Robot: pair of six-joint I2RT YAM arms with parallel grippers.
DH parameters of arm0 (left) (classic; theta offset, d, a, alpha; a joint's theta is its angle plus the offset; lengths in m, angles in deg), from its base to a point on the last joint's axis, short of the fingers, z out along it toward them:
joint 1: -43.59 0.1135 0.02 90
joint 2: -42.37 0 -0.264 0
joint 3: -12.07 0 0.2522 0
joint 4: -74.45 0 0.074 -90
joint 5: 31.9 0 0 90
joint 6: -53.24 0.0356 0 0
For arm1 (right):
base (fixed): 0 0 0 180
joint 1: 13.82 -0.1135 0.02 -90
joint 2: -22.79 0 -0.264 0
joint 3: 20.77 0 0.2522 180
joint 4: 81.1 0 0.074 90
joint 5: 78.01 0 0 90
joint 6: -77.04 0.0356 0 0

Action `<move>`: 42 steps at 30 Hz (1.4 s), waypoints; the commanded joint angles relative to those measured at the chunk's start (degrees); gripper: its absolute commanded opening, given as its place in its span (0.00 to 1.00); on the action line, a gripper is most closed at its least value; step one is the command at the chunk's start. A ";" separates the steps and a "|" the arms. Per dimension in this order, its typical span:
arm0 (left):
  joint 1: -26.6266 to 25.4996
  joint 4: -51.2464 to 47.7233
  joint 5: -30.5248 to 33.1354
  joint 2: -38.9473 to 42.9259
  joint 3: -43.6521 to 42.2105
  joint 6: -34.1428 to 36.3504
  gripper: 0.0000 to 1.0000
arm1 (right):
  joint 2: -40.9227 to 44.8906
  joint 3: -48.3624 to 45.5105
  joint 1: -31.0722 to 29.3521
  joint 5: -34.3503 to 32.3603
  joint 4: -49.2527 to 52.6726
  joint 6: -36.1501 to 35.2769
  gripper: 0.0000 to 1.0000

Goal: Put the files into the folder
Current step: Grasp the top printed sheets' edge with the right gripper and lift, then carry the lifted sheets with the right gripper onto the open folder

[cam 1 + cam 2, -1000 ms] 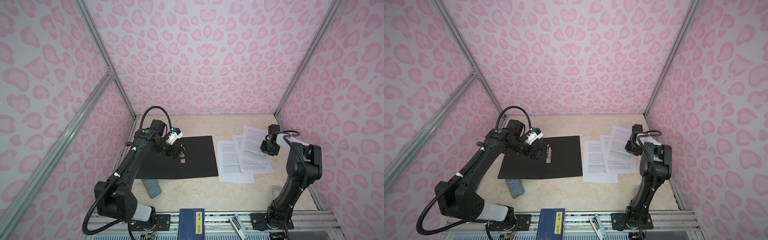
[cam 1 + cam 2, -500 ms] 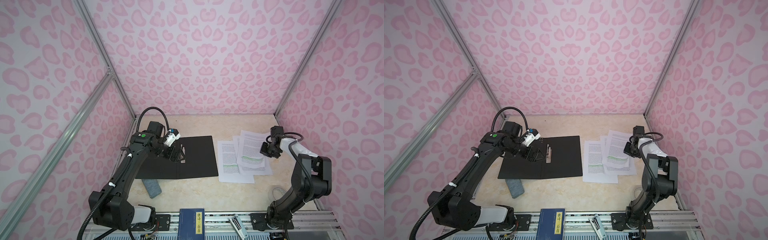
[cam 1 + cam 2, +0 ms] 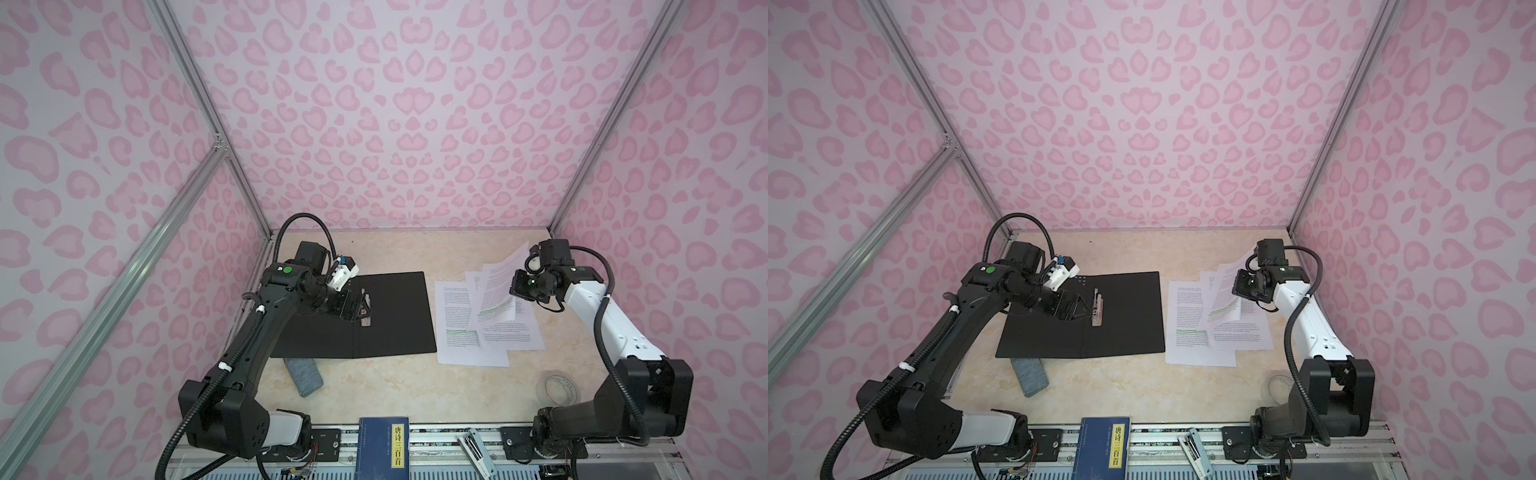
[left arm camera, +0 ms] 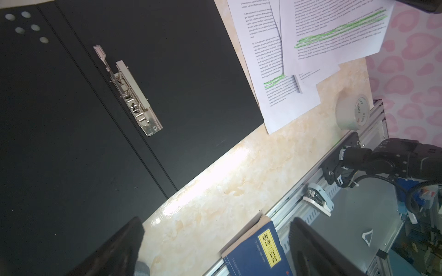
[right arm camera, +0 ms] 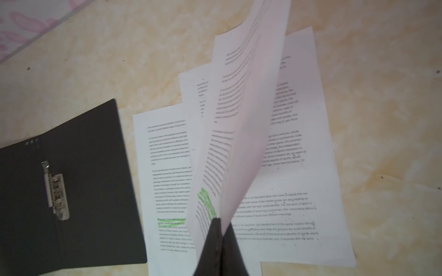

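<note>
Covering the work cell on three sides, pink heart-patterned wall panels [image 3: 395,124] meet a glossy, cream marbled tabletop [image 3: 395,386]. The folder [image 3: 395,311] lies open and flat on the tabletop's left half, matte black inside facing up — a bright metal clip [image 3: 365,309] sits beside the spine. Just right of it the files [image 3: 469,345] lie fanned: thin white sheets with green-highlighted lines. The right gripper [image 5: 220,227], jaws pressed together, pinches the top sheet [image 3: 494,286], which curls up off the stack. The left gripper [image 4: 215,223] hovers above the folder, jaws spread wide, holding nothing.
</note>
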 commanded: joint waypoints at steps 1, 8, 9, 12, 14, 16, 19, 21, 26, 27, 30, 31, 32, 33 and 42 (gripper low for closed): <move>0.47 0.93 2.62 2.03 0.47 -1.33 0.98 | 1.54 3.04 -5.42 1.56 2.36 2.11 0.02; 5.97 2.31 5.03 5.64 -0.42 -3.42 0.97 | 1.87 9.58 -19.67 0.68 1.43 7.58 0.02; 7.10 2.23 4.55 5.77 -0.46 -3.35 0.98 | 1.69 10.29 -21.53 0.56 0.72 8.45 0.02; 9.95 1.58 3.01 5.76 -0.38 -2.99 0.98 | 0.98 11.11 -25.78 1.38 -1.69 10.91 0.02; 10.92 1.18 2.47 5.62 -0.55 -2.51 0.98 | 0.62 11.08 -28.54 1.99 -4.19 12.60 0.02; 11.48 1.10 2.10 5.79 -1.07 -2.16 0.98 | 0.20 10.63 -30.27 2.93 -6.71 14.28 0.03; 11.81 1.24 1.49 6.20 -1.82 -1.66 0.98 | 0.25 7.18 -31.86 5.34 -13.46 17.76 0.03; 11.92 1.52 1.30 6.47 -2.15 -1.82 0.98 | 0.36 3.99 -32.08 6.55 -18.24 20.18 0.03; 12.10 1.35 0.77 6.45 -2.13 -2.03 0.97 | -0.54 -3.85 -32.19 6.18 -27.57 25.24 0.02; 12.10 1.26 0.55 6.50 -2.14 -2.03 0.98 | -0.87 -5.14 -32.22 6.18 -29.26 25.92 0.02; 12.10 1.18 0.16 6.47 -2.37 -1.85 0.98 | -2.37 -8.93 -32.36 6.60 -33.88 28.10 0.02; 12.10 1.17 0.14 6.45 -2.48 -1.85 0.98 | -3.13 -10.11 -32.34 6.79 -34.99 28.85 0.02; 12.10 1.17 -0.02 6.31 -2.56 -1.76 0.98 | -3.82 -10.88 -32.39 6.93 -36.01 29.31 0.02; 12.10 1.13 -0.27 6.25 -2.80 -1.68 0.98 | -4.63 -11.78 -32.52 7.06 -37.01 29.77 0.02; 12.10 1.08 -0.82 6.36 -3.79 -0.92 0.97 | -10.87 -14.20 -32.60 7.94 -39.88 30.52 0.03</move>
